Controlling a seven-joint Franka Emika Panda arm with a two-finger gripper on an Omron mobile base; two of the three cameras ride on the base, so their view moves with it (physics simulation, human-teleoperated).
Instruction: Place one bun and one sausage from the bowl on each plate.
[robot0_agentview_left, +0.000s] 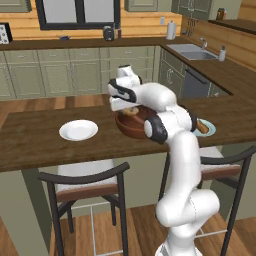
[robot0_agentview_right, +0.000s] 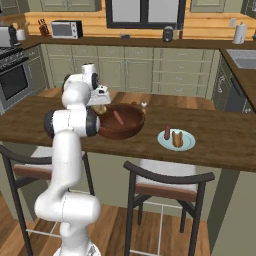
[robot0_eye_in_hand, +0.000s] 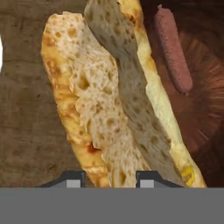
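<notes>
Pincer (robot0_eye_in_hand: 108, 177) pinched the bun (robot0_eye_in_hand: 109, 100) by one end over the bowl (robot0_agentview_right: 122, 127); such an off-centre grip risked it swinging loose.

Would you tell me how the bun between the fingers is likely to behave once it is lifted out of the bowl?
The bun looks airy, with an open holed crumb, so probably light and squashy under the gripper. It is split lengthwise, so the halves may splay. Its rough crust should resist slipping. The sausage left in the bowl is round and may roll.
</notes>
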